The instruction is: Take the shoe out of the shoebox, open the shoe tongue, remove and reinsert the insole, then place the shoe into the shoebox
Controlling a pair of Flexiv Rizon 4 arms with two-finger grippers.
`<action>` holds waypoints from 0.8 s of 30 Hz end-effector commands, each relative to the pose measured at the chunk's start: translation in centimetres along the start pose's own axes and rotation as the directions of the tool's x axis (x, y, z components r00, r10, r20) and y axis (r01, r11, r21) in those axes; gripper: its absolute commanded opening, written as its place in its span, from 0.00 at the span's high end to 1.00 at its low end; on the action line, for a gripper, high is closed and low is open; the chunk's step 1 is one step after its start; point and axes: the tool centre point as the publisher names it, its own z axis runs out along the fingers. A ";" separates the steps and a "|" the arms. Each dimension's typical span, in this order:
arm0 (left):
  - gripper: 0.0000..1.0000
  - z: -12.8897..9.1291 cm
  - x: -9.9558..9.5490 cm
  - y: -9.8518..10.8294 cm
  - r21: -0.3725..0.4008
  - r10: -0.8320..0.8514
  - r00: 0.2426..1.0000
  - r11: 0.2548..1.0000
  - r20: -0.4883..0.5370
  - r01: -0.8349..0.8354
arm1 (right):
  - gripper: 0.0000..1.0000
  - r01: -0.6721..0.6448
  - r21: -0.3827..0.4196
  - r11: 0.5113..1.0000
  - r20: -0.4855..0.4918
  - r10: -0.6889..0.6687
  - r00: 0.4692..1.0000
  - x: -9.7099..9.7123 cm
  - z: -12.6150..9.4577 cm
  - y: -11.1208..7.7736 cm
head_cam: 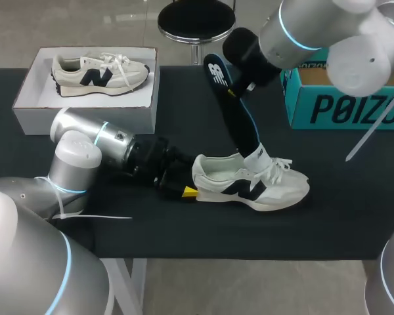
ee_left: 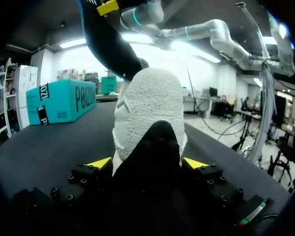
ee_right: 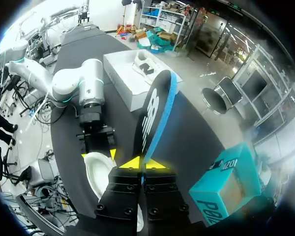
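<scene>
White-and-navy sneaker (head_cam: 249,187) lying on the black bench (head_cam: 184,134)
Left tool (ee_left: 147,163) is clamping its heel; above it, right tool (ee_right: 143,163) is pinching the black blue-edged insole (head_cam: 240,111).

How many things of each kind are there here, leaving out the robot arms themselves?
Shoes: 2, the unboxed shoe and the boxed shoe
Boxes: 2, the white shoebox and the teal box
Insoles: 1, the insole
Total: 5

Seems a robotics lab: silver left arm (head_cam: 85,154) and right arm (head_cam: 302,29) over a black table (head_cam: 184,223), white shoebox (ee_right: 123,81) ahead of the right gripper (ee_right: 143,163), teal box (ee_right: 226,187) beside it.
</scene>
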 end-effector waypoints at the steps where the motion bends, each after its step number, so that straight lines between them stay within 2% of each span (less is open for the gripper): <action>1: 1.00 0.2 0.0 0.2 -0.002 0.000 1.000 1.000 0.002 0.000 | 1.00 -0.001 0.000 1.000 0.001 0.001 1.000 0.0 0.1 0.0; 4: 1.00 0.2 0.0 0.2 -0.002 0.000 1.000 1.000 0.002 0.000 | 1.00 -0.001 0.000 1.000 0.001 0.001 1.000 0.0 0.1 0.0; 6: 1.00 0.2 0.0 0.2 -0.002 0.000 1.000 1.000 0.002 0.000 | 1.00 -0.104 -0.190 0.976 -0.087 0.089 0.992 0.2 -0.8 -0.1; 8: 1.00 0.2 0.0 0.2 -0.002 0.000 1.000 1.000 0.002 0.000 | 1.00 -0.133 -0.272 0.953 -0.117 0.104 0.988 0.4 -1.0 0.6; 12: 1.00 0.2 0.0 0.2 -0.002 0.000 1.000 1.000 0.002 0.000 | 1.00 -0.170 -0.400 0.900 -0.204 0.093 0.974 0.7 -0.7 3.5; 14: 1.00 0.2 0.0 0.2 -0.002 0.000 1.000 1.000 0.002 0.000 | 1.00 -0.233 -0.466 0.854 -0.287 0.103 0.952 0.3 -0.4 4.8; 16: 1.00 0.2 0.0 0.2 -0.002 0.000 1.000 1.000 0.002 0.000 | 1.00 -0.277 -0.498 0.822 -0.328 0.116 0.937 -0.3 -0.1 5.9; 18: 1.00 0.2 0.0 0.2 -0.002 0.000 1.000 1.000 0.002 0.000 | 1.00 -0.319 -0.554 0.769 -0.372 0.114 0.921 -0.8 -0.1 6.6; 19: 1.00 0.2 0.0 0.2 -0.002 0.000 1.000 1.000 0.002 0.000 | 1.00 -0.339 -0.608 0.718 -0.411 0.081 0.908 -1.3 0.0 7.1; 21: 1.00 0.2 0.0 0.2 -0.002 0.000 1.000 1.000 0.002 0.000 | 1.00 -0.371 -0.618 0.693 -0.443 0.082 0.893 -1.9 0.2 7.5; 24: 1.00 0.2 0.0 0.2 -0.002 0.000 1.000 1.000 0.002 0.000 | 1.00 -0.380 -0.611 0.695 -0.458 0.081 0.885 -2.4 0.1 7.8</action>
